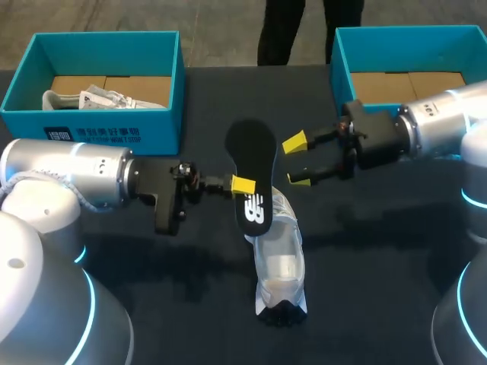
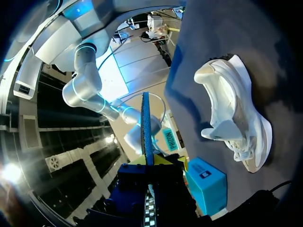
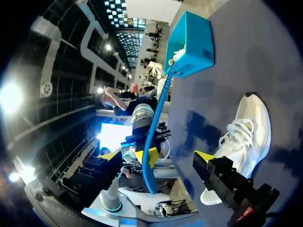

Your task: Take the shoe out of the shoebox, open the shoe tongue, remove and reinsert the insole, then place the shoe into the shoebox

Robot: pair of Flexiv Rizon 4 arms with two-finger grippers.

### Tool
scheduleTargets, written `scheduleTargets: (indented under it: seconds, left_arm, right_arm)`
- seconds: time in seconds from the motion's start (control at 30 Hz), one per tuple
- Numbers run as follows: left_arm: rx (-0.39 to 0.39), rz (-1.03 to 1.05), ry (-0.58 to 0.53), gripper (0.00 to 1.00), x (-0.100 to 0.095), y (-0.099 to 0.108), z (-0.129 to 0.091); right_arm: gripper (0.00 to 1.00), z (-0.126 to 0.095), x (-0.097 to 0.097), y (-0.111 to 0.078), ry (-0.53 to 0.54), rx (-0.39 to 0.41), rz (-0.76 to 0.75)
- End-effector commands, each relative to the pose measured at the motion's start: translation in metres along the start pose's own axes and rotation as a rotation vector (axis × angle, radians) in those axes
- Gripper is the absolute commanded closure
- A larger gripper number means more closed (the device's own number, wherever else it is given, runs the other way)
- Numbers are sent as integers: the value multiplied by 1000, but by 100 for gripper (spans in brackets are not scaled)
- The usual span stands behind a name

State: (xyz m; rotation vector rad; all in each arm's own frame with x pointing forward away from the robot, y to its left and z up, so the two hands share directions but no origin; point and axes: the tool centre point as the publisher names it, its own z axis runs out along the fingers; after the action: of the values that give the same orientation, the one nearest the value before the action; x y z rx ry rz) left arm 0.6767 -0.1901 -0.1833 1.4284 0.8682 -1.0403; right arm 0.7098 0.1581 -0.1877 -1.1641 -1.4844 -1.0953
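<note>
The left jaws clamp the insole [image 1: 253, 175] above the shoe [image 1: 280, 266] lying at its 6 o'clock; the right jaws stand open at 3 o'clock; the thin edge-grip may slip on reinsertion.

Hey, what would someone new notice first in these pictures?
The black insole, held up by the left gripper over the white shoe on the table. The right gripper hangs open beside it. The teal left shoebox and right shoebox stand at the far edge.
</note>
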Motion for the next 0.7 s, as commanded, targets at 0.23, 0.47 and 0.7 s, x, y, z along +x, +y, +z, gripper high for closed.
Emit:
scheduleTargets:
  seconds: [0.23, 0.47, 0.7]
  left_arm:
    - [-5, 44, -3, 100, 13, 0, 12]
    - [-16, 52, 13, 100, 17, 3, 20]
    - [-17, 62, 18, 100, 19, 6, 24]
  right_arm:
    - [0, 16, -3, 11, 16, 0, -7]
    - [0, 23, -1, 14, 26, 11, -21]
    - [17, 27, -4, 11, 34, 13, -22]
